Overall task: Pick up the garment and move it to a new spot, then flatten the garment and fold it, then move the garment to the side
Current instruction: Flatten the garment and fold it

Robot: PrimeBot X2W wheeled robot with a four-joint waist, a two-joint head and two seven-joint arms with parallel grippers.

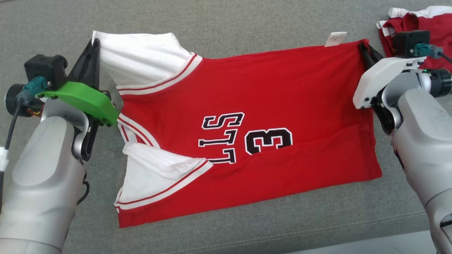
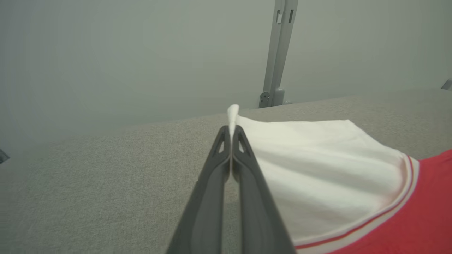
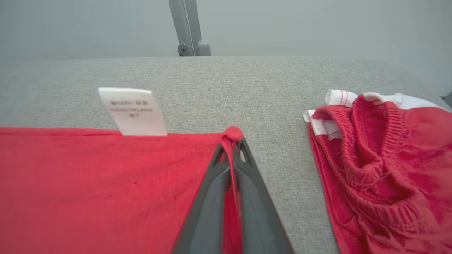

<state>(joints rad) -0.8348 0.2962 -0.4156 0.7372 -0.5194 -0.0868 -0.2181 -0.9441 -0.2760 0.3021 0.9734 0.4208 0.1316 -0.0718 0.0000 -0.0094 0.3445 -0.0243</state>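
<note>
Grey woven-fabric surface [image 1: 226, 21], backed by a pale wall [image 2: 106, 53], with a grey metal post [image 2: 279, 53] rising at its far edge.

Item 1: red jersey [image 1: 282, 88], white sleeves, red-and-white striped trim. Spread across the middle of the surface, sleeve end toward the robot's left, hem toward its right. Black numeral 3 [image 1: 268, 141] and black letters, white-outlined, on the upper face. Far sleeve [image 1: 141, 60] drawn out to the left and raised at its corner. Near sleeve [image 1: 159, 169] folded over on itself, lying flat. White care label [image 1: 335, 38] standing out from the far edge, near the hem corner.

Item 2: left pincer [image 1: 94, 44], closed on the tip of the far sleeve. A tuft of white cloth shows above the fingertips in the left wrist view.

Item 3: right pincer [image 1: 363, 46], closed on the far hem corner of the jersey. Red cloth is bunched between the fingers in the right wrist view.

Item 4: second red garment [image 1: 423, 24], elastic band and white trim, crumpled at the far right of the surface, apart from the jersey.
</note>
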